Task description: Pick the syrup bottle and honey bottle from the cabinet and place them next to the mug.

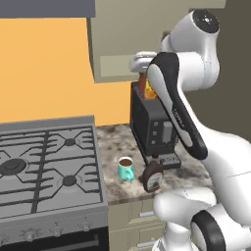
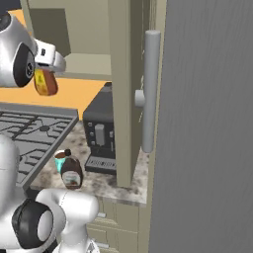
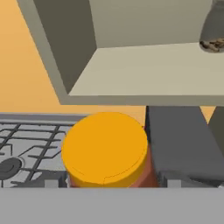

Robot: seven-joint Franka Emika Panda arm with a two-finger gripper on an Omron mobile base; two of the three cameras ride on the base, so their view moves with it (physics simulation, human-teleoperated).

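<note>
- Your claw [image 2: 47,69] is clamped on the honey bottle [image 2: 45,81]; the bottle hangs in the air just in front of the cabinet [image 2: 89,64], above the coffee machine [image 1: 152,125]
- In the hand view you see the honey bottle's yellow top [image 3: 105,148] close up, with the cabinet's shelf board [image 3: 144,70] beyond it
- Below the cabinet, the syrup bottle [image 1: 153,175] stands on the surface [image 1: 120,142] just beside the mug [image 1: 126,168], in front of the coffee machine; the stove [image 1: 46,162] lies to the mug's left
</note>
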